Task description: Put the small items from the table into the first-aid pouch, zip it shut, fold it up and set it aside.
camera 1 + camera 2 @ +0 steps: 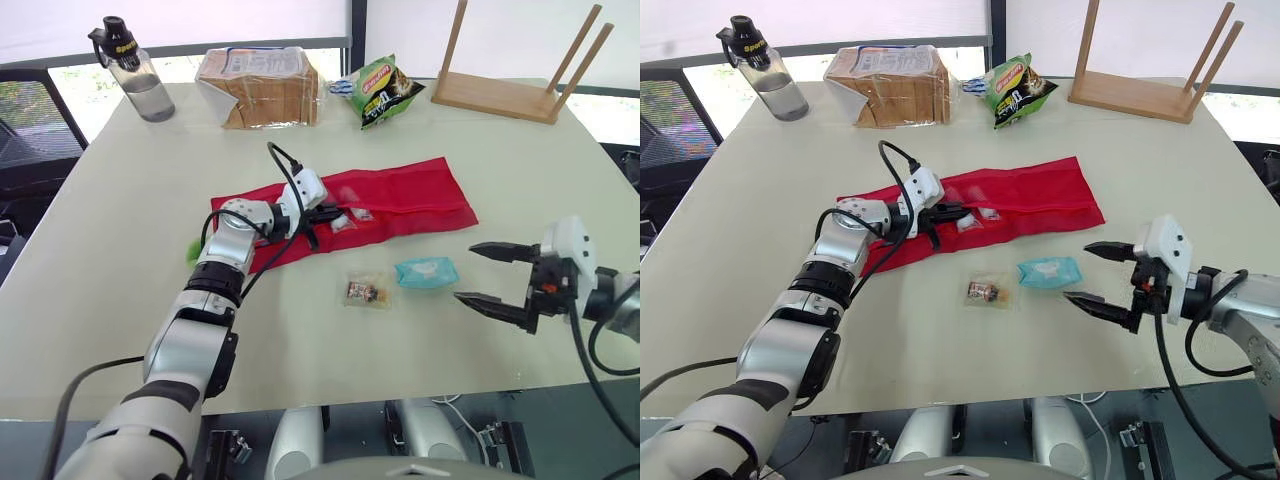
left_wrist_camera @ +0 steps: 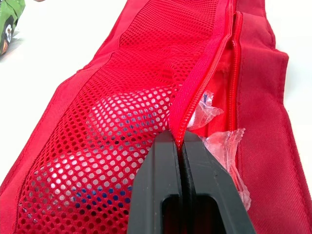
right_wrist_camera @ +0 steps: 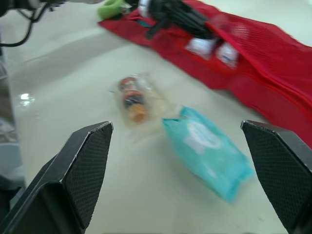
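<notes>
Pouch [image 1: 410, 190] unzipped on counter [image 1: 150, 200], 2 sachets [image 1: 345, 222] at its mouth. Left hand [image 1: 328, 216] pinching the zip edge; right hand [image 1: 466, 271] spread wide near wipes [image 1: 427, 271] and 1 packet [image 1: 367, 291], both unpacked. Zipping, folding undone.

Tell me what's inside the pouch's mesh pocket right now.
Through the mesh pocket a white item with blue marks shows; clear plastic packets poke out at the open zipper, whose edge the left pincer pinches. Their contents, and anything under the solid red fabric, are covered.
</notes>
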